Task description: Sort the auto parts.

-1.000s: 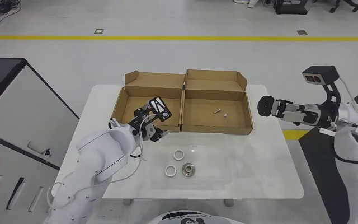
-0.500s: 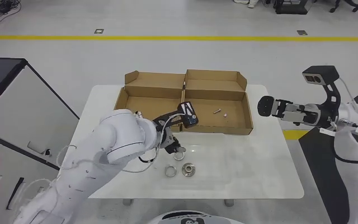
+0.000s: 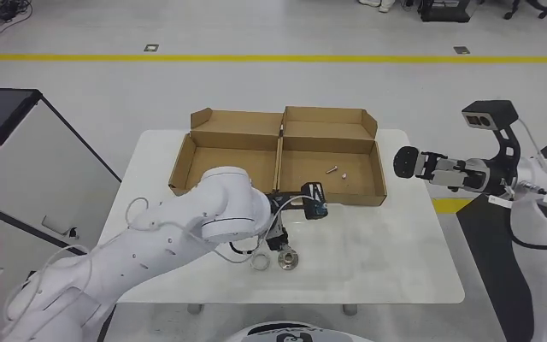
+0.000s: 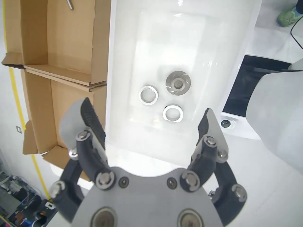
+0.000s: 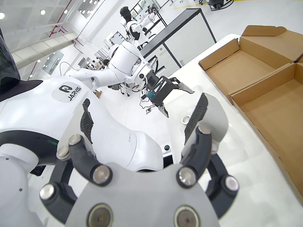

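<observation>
Metal rings beyond spread left jaws

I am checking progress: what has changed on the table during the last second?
The left gripper, open and empty, swung from the left box rightward to above the tray. The right gripper, rings, hub and bolt stayed put.

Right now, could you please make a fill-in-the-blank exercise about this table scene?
The clear plastic tray holds ___ plain silver metal rings.
The silver metal bolt lies inside a brown ___ box.
The left end effector hangs above the tray with its jaws ___.
Missing words: two; cardboard; open.
</observation>
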Available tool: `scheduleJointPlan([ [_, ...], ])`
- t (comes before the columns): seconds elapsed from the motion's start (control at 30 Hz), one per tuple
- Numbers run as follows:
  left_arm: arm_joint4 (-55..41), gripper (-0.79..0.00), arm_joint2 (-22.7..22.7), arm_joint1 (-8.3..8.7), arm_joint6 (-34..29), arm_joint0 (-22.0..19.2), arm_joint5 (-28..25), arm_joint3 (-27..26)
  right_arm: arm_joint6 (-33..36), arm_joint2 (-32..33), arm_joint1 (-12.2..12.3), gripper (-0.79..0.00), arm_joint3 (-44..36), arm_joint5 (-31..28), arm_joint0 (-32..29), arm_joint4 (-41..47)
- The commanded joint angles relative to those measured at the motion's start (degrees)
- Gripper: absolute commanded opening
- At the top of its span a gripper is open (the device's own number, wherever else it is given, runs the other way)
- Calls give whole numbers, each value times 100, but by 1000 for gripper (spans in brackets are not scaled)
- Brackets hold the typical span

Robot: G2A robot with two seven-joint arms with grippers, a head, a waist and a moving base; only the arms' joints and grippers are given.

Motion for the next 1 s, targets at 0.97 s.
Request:
scheduleJointPlan([
  [0.97, -262, -172, 1845, -849, 115, -970, -137, 1706, 0, 0, 0, 0, 0, 0, 0, 0],
])
